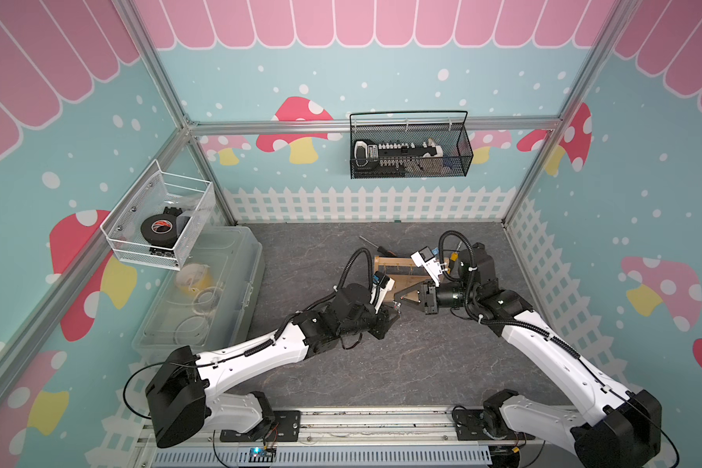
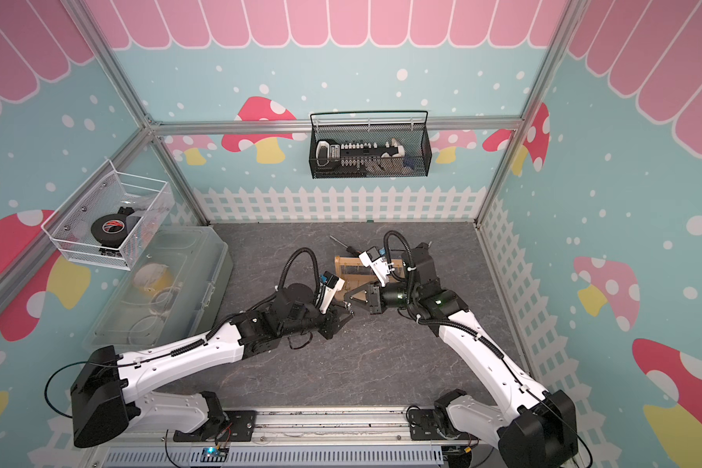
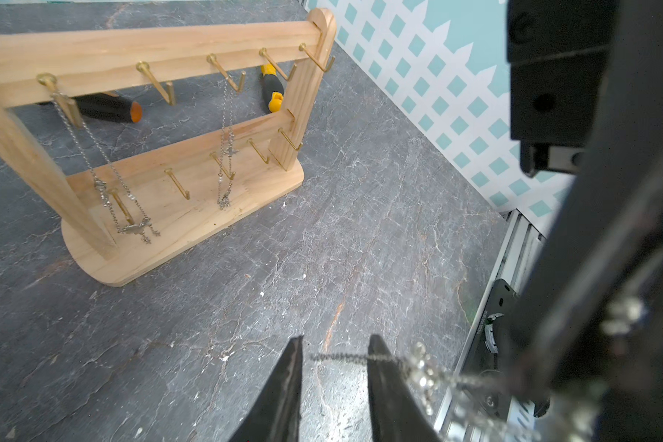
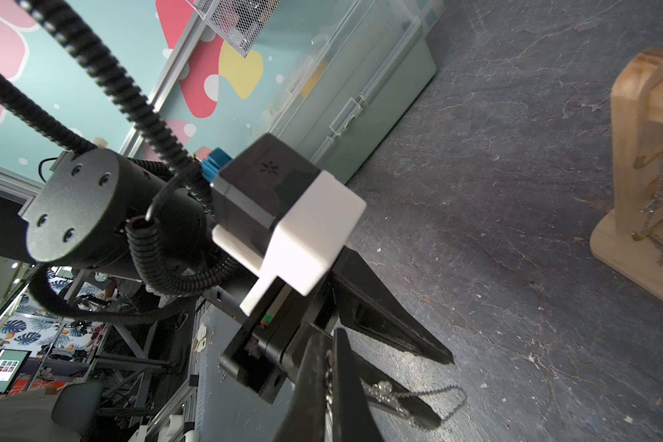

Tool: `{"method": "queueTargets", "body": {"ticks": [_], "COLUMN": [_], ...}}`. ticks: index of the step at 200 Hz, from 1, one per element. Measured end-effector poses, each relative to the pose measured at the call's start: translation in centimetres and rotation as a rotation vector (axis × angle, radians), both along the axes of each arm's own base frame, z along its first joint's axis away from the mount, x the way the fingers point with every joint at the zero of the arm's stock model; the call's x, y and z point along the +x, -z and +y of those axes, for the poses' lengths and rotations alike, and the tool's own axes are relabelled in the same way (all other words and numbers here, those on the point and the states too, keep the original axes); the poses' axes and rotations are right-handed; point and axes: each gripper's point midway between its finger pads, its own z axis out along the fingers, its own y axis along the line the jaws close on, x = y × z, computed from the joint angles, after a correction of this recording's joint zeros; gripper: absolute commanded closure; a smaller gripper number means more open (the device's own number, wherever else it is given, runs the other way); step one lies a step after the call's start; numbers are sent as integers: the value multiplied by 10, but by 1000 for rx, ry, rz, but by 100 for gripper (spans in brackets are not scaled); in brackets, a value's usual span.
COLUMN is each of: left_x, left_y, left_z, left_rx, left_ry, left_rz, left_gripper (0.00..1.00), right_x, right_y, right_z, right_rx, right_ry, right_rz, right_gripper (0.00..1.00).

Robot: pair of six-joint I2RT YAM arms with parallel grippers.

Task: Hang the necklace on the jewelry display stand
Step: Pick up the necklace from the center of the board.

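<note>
Pinching necklace point(image 4: 383, 392), right gripper point(image 4: 332, 342) clenched, left gripper point(image 3: 336, 340) parted, screwdriver point(image 3: 108, 109) behind jewelry display stand point(image 3: 192, 229)

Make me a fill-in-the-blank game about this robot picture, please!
1. The wooden stand holds ___ hanging necklaces.
2. The right gripper pinches the loose necklace, while the left gripper is ___.
3. The tape roll in the white basket is ___.
Missing words: two, open, black.

Clear bin point(image 1: 219, 283), white basket point(image 1: 189, 235), black basket point(image 1: 412, 168), screwdriver point(image 3: 108, 109)
</note>
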Motion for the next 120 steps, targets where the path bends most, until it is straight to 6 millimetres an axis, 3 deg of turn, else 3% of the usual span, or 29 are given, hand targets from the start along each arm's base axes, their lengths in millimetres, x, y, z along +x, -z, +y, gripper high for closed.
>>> {"method": "queueTargets", "body": {"ticks": [73, 120], "left_x": [4, 10], "left_y": [-3, -9], "left_z": [0, -1], "left_rx": [-12, -30], "left_ry": [-19, -42], "left_rz": [-17, -39], "left_gripper": [72, 88], "right_x": [-3, -3], "right_y": [-3, -13], "right_z": [5, 8], "right_rx": [14, 51], "right_ry": [-13, -24], "right_rz": [3, -8], "right_gripper": [100, 100]}}
